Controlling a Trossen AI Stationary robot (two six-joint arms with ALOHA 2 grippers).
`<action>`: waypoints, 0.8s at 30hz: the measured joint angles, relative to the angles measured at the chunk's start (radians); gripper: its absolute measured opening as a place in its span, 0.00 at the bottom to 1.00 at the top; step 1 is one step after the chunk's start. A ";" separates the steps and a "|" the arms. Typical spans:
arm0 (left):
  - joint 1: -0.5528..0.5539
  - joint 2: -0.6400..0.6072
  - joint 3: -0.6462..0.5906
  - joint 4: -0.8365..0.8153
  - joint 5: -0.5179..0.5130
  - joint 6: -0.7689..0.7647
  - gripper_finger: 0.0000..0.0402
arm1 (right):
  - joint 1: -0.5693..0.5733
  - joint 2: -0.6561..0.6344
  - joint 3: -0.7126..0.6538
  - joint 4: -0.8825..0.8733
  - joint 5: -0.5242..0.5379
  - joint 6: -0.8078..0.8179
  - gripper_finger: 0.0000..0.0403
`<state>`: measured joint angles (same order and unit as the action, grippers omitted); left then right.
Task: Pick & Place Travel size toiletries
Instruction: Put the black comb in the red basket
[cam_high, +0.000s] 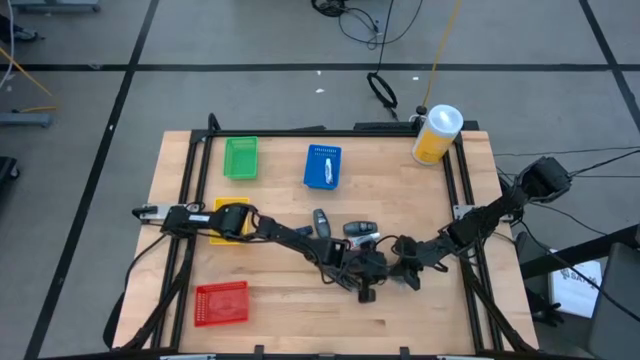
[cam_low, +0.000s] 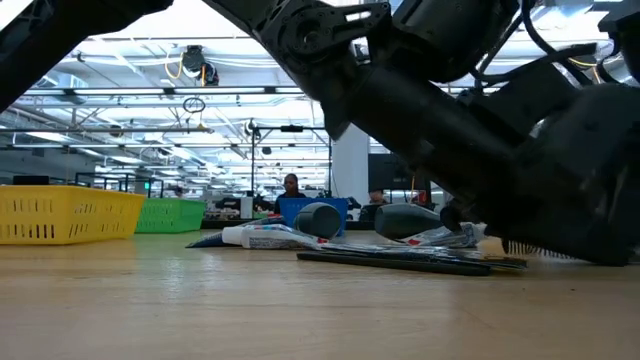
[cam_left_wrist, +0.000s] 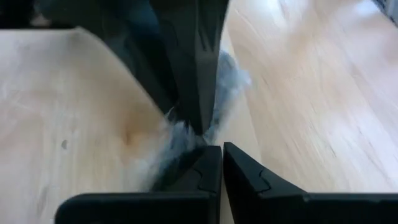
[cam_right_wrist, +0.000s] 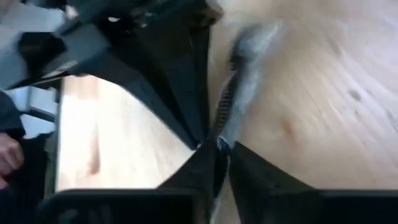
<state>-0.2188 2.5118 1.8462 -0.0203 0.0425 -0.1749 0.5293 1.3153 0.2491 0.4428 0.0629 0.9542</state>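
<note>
Most toiletries (cam_high: 345, 232) are left unsorted at centre frame, while one grey packet (cam_right_wrist: 239, 81) is pinched by both the left gripper (cam_left_wrist: 221, 155) and right gripper (cam_right_wrist: 221, 149).

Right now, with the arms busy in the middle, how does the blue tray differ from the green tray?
The blue tray sits nearer the middle; the green tray further left. The blue tray holds something whitish; the green tray shows nothing inside. Both are small slotted trays along the far side. In front of them the left claw and right claw meet, the right pinching a grey packet.
</note>
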 joint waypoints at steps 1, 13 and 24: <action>0.000 -0.012 -0.001 -0.021 0.014 0.009 0.05 | 0.000 -0.001 0.000 -0.001 0.000 -0.010 0.03; -0.055 -0.267 -0.001 -0.404 -0.187 0.074 0.05 | -0.005 -0.011 -0.002 0.077 0.119 -0.188 0.02; -0.071 -0.267 0.001 -0.261 -0.312 0.167 0.15 | -0.018 0.025 0.001 0.277 0.176 -0.395 0.02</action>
<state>-0.2897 2.2450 1.8473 -0.2813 -0.2699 -0.0078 0.5117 1.3406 0.2504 0.7195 0.2388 0.5588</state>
